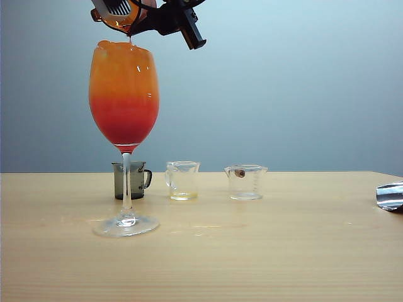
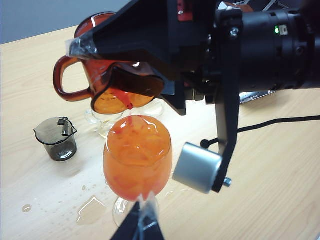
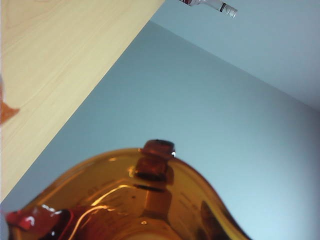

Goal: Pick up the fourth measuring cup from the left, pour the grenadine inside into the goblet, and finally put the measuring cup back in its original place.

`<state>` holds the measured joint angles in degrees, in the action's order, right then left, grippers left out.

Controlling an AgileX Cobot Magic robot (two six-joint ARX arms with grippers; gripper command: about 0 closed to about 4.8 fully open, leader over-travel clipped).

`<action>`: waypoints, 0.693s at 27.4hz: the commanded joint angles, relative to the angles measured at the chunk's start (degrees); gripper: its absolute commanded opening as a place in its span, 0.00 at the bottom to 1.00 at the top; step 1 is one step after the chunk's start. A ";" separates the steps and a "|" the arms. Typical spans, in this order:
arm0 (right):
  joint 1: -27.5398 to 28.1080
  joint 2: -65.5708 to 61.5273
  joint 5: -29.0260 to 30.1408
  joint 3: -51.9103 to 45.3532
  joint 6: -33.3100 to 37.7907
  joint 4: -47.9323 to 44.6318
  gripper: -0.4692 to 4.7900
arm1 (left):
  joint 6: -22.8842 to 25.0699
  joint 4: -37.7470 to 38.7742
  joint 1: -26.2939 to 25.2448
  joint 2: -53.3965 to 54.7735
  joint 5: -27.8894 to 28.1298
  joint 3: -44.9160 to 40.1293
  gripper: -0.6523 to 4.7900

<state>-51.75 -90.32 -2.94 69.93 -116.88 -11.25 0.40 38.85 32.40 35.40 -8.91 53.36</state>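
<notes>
Above the goblet [image 1: 124, 94], the cup [image 2: 107, 80] is held tipped in the right gripper [image 2: 150, 65], lip directly over the rim, grenadine [image 2: 128, 102] trickling down. The left gripper [image 2: 141, 225] waits beside the stem, its opening unclear.

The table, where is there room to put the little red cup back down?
Bare wood lies right of the clear cup, up to the metal object at the edge. It's crowded around the goblet: grey cup behind, puddles beside. The right gripper holds the red cup above.
</notes>
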 commanded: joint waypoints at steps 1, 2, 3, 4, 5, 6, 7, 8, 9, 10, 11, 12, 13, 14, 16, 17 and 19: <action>-0.09 0.42 0.07 0.22 -0.15 -1.49 0.15 | 0.20 -0.22 -0.04 -0.09 -0.13 0.20 0.11; -0.09 0.42 0.04 0.22 -0.15 -1.49 0.15 | 0.22 -0.20 -0.04 -0.09 -0.13 0.20 0.11; -0.09 0.42 0.07 0.22 -0.15 -1.51 0.15 | 0.20 -0.20 -0.04 -0.09 -0.13 0.20 0.11; -0.09 0.42 0.07 0.22 -0.15 -1.51 0.15 | 0.20 -0.20 -0.04 -0.09 -0.13 0.20 0.11; -0.09 0.42 0.04 0.22 -0.15 -1.53 0.15 | 0.22 -0.20 -0.04 -0.09 -0.13 0.20 0.11; -0.09 0.42 0.07 0.22 -0.15 -1.53 0.15 | 0.22 -0.20 -0.04 -0.09 -0.13 0.20 0.11; -0.09 0.42 0.07 0.22 -0.15 -1.53 0.15 | 0.20 -0.20 -0.04 -0.09 -0.13 0.20 0.11; -0.09 0.42 0.07 0.22 -0.15 -1.51 0.15 | 0.20 -0.20 -0.04 -0.09 -0.13 0.20 0.11; -0.09 0.42 0.07 0.22 -0.15 -1.53 0.15 | 0.20 -0.20 -0.04 -0.09 -0.13 0.20 0.11; -0.09 0.42 0.07 0.22 -0.15 -1.53 0.15 | 0.20 -0.22 -0.04 -0.09 -0.13 0.20 0.11; -0.09 0.42 0.07 0.22 -0.13 -1.55 0.15 | 0.20 -0.22 -0.04 -0.09 -0.13 0.20 0.11; -0.09 0.42 0.04 0.22 -0.15 -1.66 0.15 | 0.22 -0.22 -0.04 -0.09 -0.13 0.20 0.11; -0.09 0.42 0.04 0.22 -0.15 -2.01 0.15 | 0.20 -0.22 -0.04 -0.09 -0.13 0.20 0.11; -0.09 0.42 0.04 0.22 -0.13 -2.36 0.15 | 0.20 -0.22 -0.04 -0.09 -0.13 0.20 0.11; -0.09 0.42 0.04 0.22 -0.13 -2.49 0.15 | 0.22 -0.24 -0.04 -0.09 -0.13 0.20 0.11; -0.09 0.42 0.04 0.22 -0.11 -2.45 0.15 | 0.22 -0.31 -0.04 -0.09 -0.13 0.20 0.11; -0.09 0.42 0.07 0.22 -0.11 -2.47 0.15 | 0.22 -0.37 -0.04 -0.09 -0.13 0.20 0.11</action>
<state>-51.75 -90.35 -2.94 69.93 -116.88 -12.14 0.40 38.83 32.40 35.40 -8.91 53.36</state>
